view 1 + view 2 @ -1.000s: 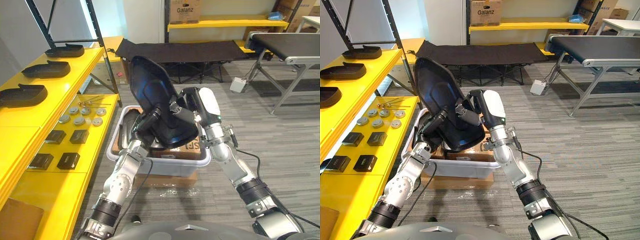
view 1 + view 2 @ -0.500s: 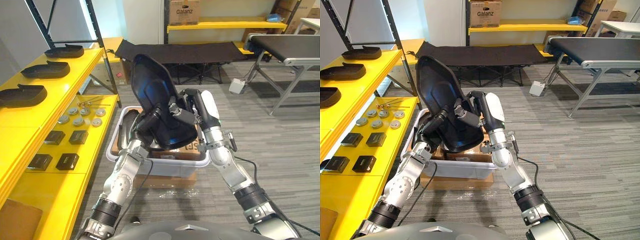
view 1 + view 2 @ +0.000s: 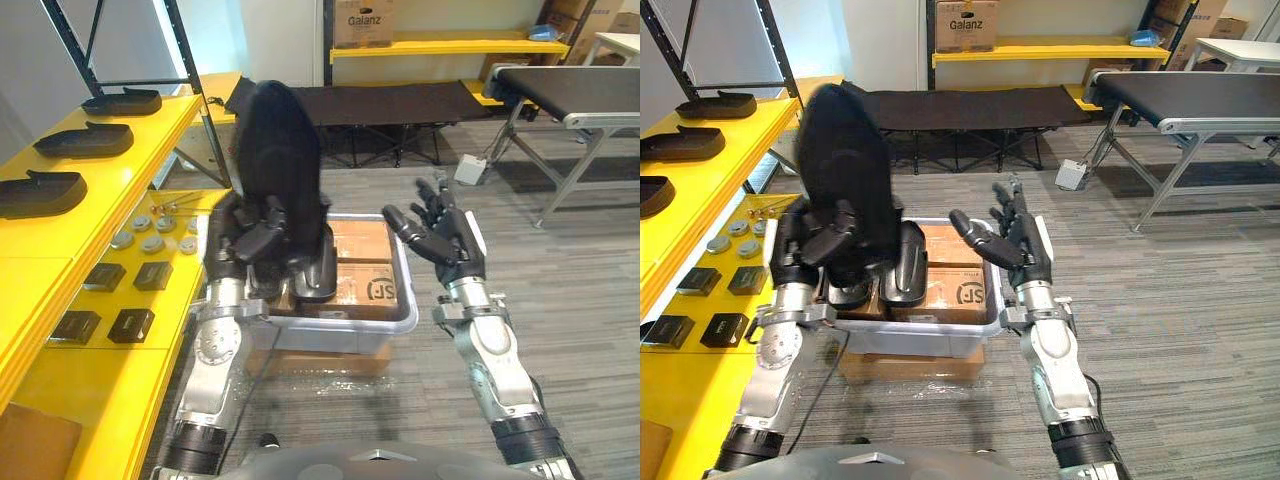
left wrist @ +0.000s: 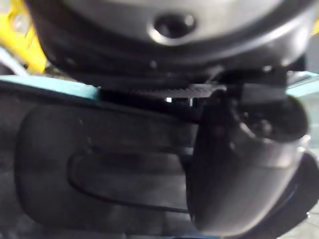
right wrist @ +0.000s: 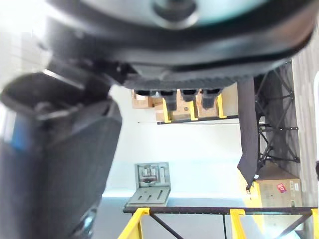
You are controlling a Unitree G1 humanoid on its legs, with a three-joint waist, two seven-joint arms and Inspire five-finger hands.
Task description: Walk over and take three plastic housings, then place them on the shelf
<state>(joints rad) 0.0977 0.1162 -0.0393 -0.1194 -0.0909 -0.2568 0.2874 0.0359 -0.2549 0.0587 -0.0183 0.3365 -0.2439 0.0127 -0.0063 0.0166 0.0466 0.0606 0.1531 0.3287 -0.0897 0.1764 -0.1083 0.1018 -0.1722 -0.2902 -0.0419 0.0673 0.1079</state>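
So here's where you're at: your left hand has its fingers curled round the lower end of a big black housing, gripping it for real. The housing stands pretty much upright above the near-left corner of the grey bin, its top end well above the hand. In the left wrist view you can see dark smooth plastic right past the thumb, so that fits.

Your right hand is off on the other side, over the right edge of the bin, fingers spread and straight, holding nothing and not touching the housing.

Inside the bin there are cardboard boxes lying flat. There's also a dark curved piece lying on the boxes. That's a separate housing, not part of the one you're holding.

The yellow shelf runs along your left. Three more housings sit in a row on its top level, spaced apart. One level down you've got small black boxes and a cluster of metal discs.

Further back there's a black cot, and a conveyor off to the right.
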